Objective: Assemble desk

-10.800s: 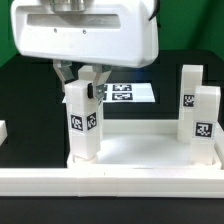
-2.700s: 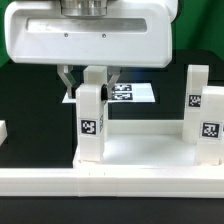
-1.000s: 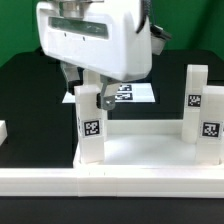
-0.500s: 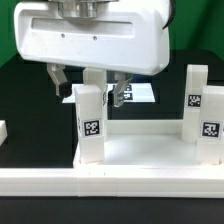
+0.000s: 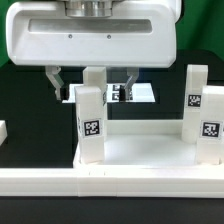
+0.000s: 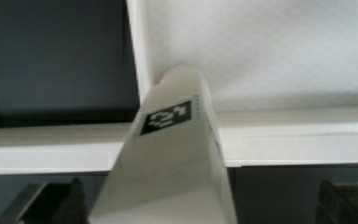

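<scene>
Nearest the exterior camera runs a separate white bar, in front of the white tabletop (image 5: 130,178), a tray-like slab lying flat on the black bench (image 5: 25,95); a small white block (image 5: 3,130) sits at the exterior view's left edge, apart from the tabletop. Just behind the bar, at the tabletop's corner on the exterior view's left, a white square leg (image 5: 91,123) stands upright with a dark tag on its front face; two more tagged legs (image 5: 200,108) stand upright at the exterior view's right, one just behind the other. Above the first leg hangs the pincer (image 5: 91,82), its fingers (image 5: 55,82) spread wide to either side of the leg's top and clear of it, so nothing is pinched; the wrist view shows the same leg (image 6: 167,150) rising between the two dark fingertips (image 6: 43,195) with a gap on each side. Farthest back, behind the pincer, the marker board (image 5: 140,93) lies flat on the bench.
</scene>
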